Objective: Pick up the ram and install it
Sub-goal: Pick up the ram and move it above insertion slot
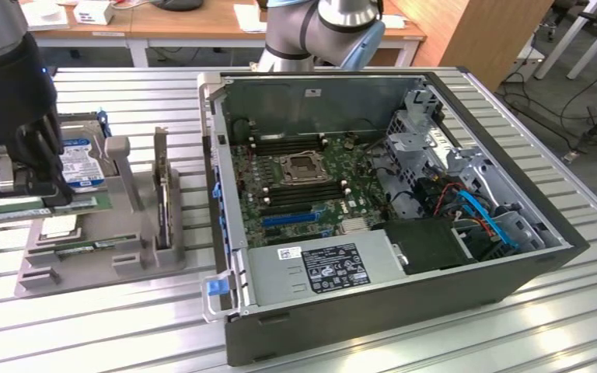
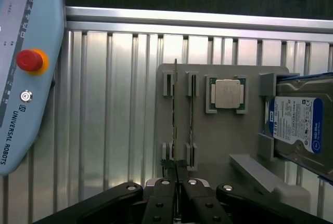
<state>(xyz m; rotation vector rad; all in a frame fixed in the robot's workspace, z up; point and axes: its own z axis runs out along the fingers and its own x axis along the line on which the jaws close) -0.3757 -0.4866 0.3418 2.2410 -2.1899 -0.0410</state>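
The table under me is ribbed aluminium slats, with wooden desks and a grey floor behind it along the top of the exterior view. An open computer case lies on the table and takes up that view's middle and right, its green motherboard facing up. At the exterior view's left sits a grey holder with a blue-labelled hard drive standing in it. In the wrist view the holder also carries a square processor chip, and a pale blue control pendant with a red button lies on the slats beside it. My pincer hangs at the exterior view's left edge, over the holder, with its fingers pressed nearly together on the ram. I hold that thin green stick level, and my wrist camera sees it edge-on. A second stick rests in the holder's slot just beside it.
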